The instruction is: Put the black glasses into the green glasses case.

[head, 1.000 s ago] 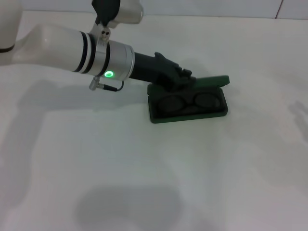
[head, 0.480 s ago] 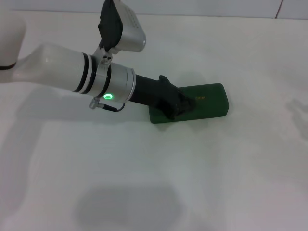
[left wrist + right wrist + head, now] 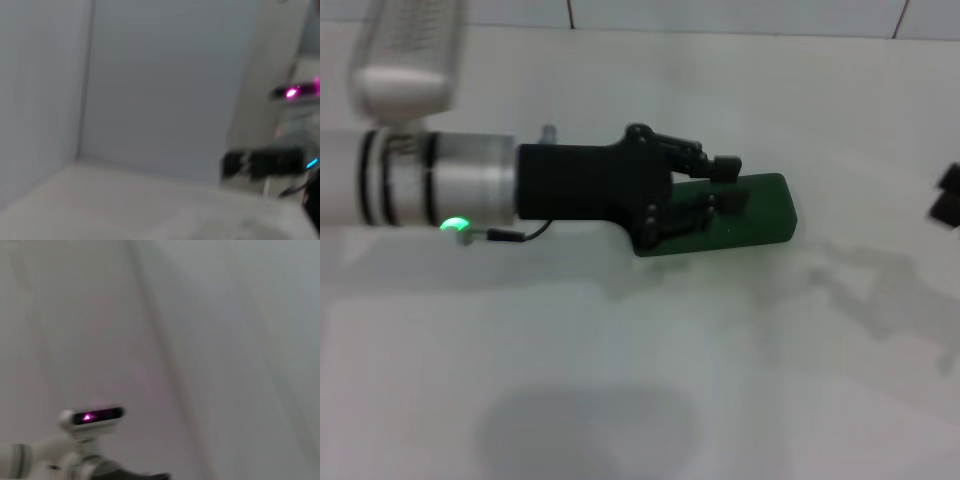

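The green glasses case [image 3: 760,215] lies with its lid down on the white table, right of centre in the head view. The black glasses are hidden; none show in any view. My left gripper [image 3: 728,185] reaches in from the left and hovers over the case's left half, fingers apart and empty. One finger [image 3: 724,166] is above the case's far edge, the other [image 3: 718,206] is over the lid. My right gripper [image 3: 946,195] only shows as dark parts at the right edge of the head view.
The white table [image 3: 620,380] stretches around the case, with a tiled wall behind it. The right wrist view shows my left arm [image 3: 75,440] with its lit camera. The left wrist view shows wall and a dark block [image 3: 262,164].
The case lid went from open, with the glasses showing inside, to down. My left wrist has rolled and the fingers now stand apart above the lid. My right gripper has come into view.
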`<state>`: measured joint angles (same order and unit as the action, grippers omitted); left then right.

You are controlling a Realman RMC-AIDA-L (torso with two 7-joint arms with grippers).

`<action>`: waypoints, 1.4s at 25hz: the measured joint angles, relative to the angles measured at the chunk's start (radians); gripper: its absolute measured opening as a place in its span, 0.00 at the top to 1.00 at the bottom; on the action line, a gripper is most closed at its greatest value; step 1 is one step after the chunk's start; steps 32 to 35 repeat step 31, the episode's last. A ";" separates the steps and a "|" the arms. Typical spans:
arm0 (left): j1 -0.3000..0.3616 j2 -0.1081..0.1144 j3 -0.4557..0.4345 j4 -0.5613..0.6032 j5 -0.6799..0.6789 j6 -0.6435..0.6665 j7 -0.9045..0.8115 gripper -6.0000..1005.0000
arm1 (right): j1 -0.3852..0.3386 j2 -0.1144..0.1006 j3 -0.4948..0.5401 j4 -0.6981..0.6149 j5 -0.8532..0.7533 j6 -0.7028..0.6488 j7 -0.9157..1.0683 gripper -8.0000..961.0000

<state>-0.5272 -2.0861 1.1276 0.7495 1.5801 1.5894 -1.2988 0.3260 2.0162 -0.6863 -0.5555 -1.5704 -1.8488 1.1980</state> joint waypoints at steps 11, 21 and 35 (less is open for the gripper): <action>0.158 0.075 -0.048 -0.020 -0.100 0.256 0.115 0.47 | 0.162 0.011 -0.357 0.029 0.147 0.007 -0.010 0.44; 0.181 0.112 -0.126 -0.082 -0.094 0.307 0.076 0.31 | 0.223 0.012 -0.476 0.053 0.192 0.041 0.026 0.21; 0.195 0.114 -0.127 -0.082 -0.091 0.308 0.078 0.31 | 0.224 0.012 -0.579 0.063 0.268 0.075 0.028 0.19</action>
